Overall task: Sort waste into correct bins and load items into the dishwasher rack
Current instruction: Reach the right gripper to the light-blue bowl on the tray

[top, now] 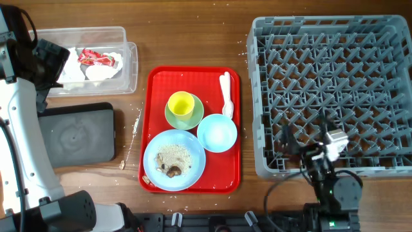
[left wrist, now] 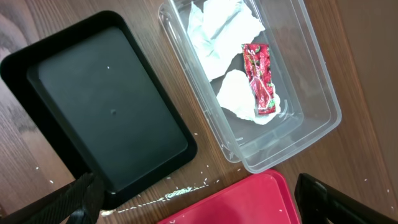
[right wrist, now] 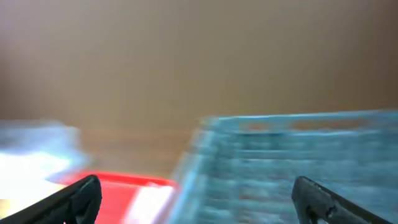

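Found left gripper spread wide over clear tub (napkins, wrapper inside), right gripper spread too, both empty. Saw cup, bowl, plate, spoon on red tray beside rack.

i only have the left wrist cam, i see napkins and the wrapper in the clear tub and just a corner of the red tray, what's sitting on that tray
Observer: The red tray holds a yellow-green cup standing on a pale green saucer, a small light blue bowl, a large light blue plate and a white plastic spoon.
Operator: is the plate clean
Observer: No. Crumbs and a brown scrap lie on it.
Operator: anything loaded yet
Observer: No. The dishwasher rack, to the right of the tray, shows no dishes among its pegs.
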